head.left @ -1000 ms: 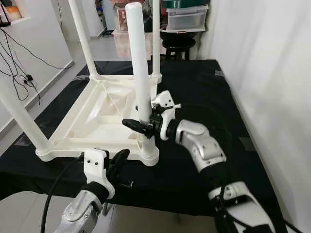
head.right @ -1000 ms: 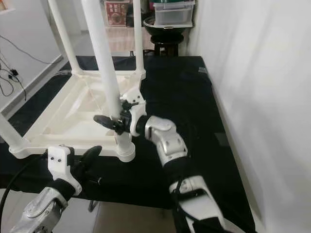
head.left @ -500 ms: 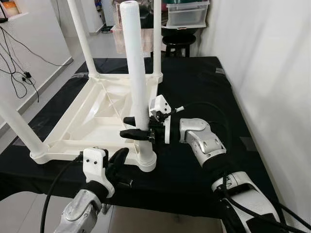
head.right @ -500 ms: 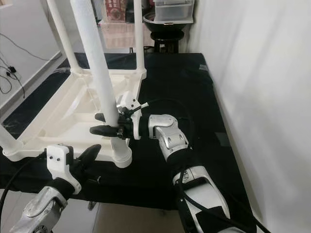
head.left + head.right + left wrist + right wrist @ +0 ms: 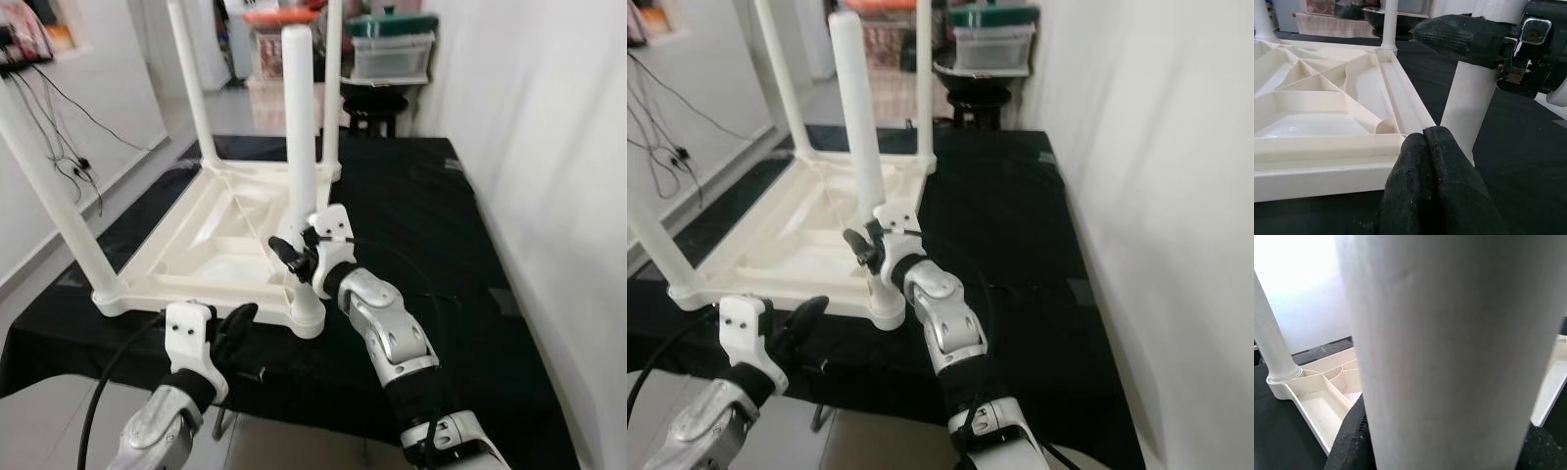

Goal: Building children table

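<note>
White plastic children's table (image 5: 211, 240) lies upside down on the black-covered counter (image 5: 411, 196), top face down, ribbed underside up. Four legs stand with long axes vertical, pointing at the ceiling. Near leg (image 5: 299, 137) sits in the corner socket closest to the robot. Right gripper (image 5: 294, 257) has its fingers clamped on this leg partway up, well above the socket. Left gripper (image 5: 235, 328) hovers near the counter's front edge, just before the table's rim, fingers (image 5: 1435, 186) pressed together, holding nothing. Behind: black stool (image 5: 377, 103), storage boxes (image 5: 392, 54). Cables (image 5: 59, 147) hang on left wall.
</note>
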Controlling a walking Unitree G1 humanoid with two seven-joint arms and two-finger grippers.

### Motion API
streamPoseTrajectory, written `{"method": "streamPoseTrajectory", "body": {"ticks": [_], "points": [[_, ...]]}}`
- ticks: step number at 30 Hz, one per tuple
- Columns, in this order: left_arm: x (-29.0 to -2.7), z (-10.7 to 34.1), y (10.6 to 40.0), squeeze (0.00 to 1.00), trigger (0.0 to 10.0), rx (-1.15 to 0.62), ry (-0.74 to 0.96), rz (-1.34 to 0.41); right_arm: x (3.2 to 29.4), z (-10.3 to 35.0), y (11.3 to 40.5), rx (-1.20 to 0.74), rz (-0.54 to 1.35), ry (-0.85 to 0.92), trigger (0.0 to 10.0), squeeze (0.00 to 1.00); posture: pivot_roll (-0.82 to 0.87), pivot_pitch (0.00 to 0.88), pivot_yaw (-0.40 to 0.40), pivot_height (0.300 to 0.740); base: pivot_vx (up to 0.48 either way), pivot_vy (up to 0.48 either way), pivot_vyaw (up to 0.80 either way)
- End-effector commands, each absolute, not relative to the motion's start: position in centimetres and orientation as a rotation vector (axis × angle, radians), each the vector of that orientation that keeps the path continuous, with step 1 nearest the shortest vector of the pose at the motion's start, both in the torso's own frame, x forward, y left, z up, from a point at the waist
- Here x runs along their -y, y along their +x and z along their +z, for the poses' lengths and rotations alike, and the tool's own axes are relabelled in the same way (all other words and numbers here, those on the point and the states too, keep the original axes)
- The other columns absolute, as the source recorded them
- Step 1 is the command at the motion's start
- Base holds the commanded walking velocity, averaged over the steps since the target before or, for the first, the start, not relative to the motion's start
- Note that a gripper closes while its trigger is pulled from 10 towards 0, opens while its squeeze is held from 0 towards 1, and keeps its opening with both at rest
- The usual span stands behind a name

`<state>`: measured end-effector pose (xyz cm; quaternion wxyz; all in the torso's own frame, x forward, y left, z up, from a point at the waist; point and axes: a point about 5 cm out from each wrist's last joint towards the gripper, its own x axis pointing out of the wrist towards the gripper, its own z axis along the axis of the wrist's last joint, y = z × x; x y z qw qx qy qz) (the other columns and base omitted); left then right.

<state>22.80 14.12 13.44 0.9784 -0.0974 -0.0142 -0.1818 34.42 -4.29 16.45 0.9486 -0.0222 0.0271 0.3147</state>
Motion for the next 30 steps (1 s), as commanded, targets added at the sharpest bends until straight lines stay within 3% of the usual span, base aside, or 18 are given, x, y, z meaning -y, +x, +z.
{"method": "streamPoseTrajectory", "body": {"ticks": [1,2,3,4,5,6,11,16,17,24,25,27,28,30], "points": [[-14.0,13.2,23.0,0.00,10.0,0.016,-0.193,-0.370,4.5,13.0,33.7,-0.228,0.631,-0.043,0.0,0.00,-0.01,0.013,0.020,0.740,0.000,0.000,0.00],[-14.0,13.2,23.0,0.00,10.0,0.018,-0.193,-0.365,4.1,13.1,33.5,-0.232,0.640,-0.041,7.1,0.00,-0.01,0.012,0.021,0.740,0.000,0.000,0.00],[-14.0,13.2,23.0,0.00,10.0,0.018,-0.193,-0.365,4.1,13.1,33.5,-0.232,0.640,-0.041,7.1,0.00,-0.01,0.012,0.021,0.740,0.000,0.000,0.00],[-14.0,13.2,22.9,0.00,10.0,0.019,-0.193,-0.363,3.7,13.2,33.4,-0.233,0.662,-0.027,10.0,0.00,-0.01,0.012,0.023,0.740,0.000,0.000,0.00],[-14.0,13.2,22.9,0.00,10.0,0.019,-0.193,-0.361,3.5,13.3,33.2,-0.232,0.678,-0.017,10.0,0.00,-0.01,0.011,0.023,0.740,0.000,0.000,0.00],[-14.0,13.1,22.9,0.00,10.0,0.018,-0.194,-0.362,3.1,13.7,33.0,-0.220,0.709,0.000,10.0,1.00,-0.02,0.010,0.027,0.740,0.000,0.000,0.00],[-14.0,13.1,22.9,0.00,10.0,0.015,-0.196,-0.368,2.4,15.4,33.0,-0.152,0.837,0.048,10.0,1.00,-0.02,0.005,0.029,0.740,0.000,0.000,0.00],[-14.1,13.1,23.1,0.00,10.0,0.016,-0.195,-0.368,3.0,18.4,33.9,-0.015,1.121,0.032,10.0,1.00,-0.01,0.001,0.025,0.740,0.000,0.000,0.00],[-14.2,13.1,23.1,0.00,10.0,0.017,-0.195,-0.367,3.1,18.8,33.9,-0.002,1.187,0.000,10.0,0.00,-0.01,0.001,0.024,0.740,0.000,0.000,0.00],[-14.3,13.1,23.1,0.00,10.0,0.016,-0.195,-0.366,3.7,19.4,33.6,-0.005,1.476,-0.085,10.0,0.00,0.00,0.000,0.025,0.740,0.000,0.000,0.00],[-14.2,13.1,23.1,0.00,10.0,0.016,-0.195,-0.366,3.8,19.2,33.8,-0.028,1.509,-0.073,9.1,0.00,0.00,0.000,0.024,0.740,0.000,0.000,0.00],[-14.2,13.1,23.2,0.00,10.0,0.016,-0.195,-0.366,3.8,19.1,34.0,-0.037,1.518,-0.066,9.1,0.00,0.00,0.000,0.024,0.740,0.000,0.000,0.00],[-14.2,13.1,23.2,0.00,10.0,0.016,-0.196,-0.366,3.8,18.9,34.2,-0.048,1.511,-0.064,0.0,0.00,0.00,0.000,0.023,0.740,0.000,0.000,0.00],[-14.1,13.1,23.2,0.00,10.0,0.016,-0.197,-0.366,3.9,18.4,34.6,-0.063,1.493,-0.063,0.0,0.00,0.00,0.000,0.022,0.740,0.000,0.000,0.00]]}}
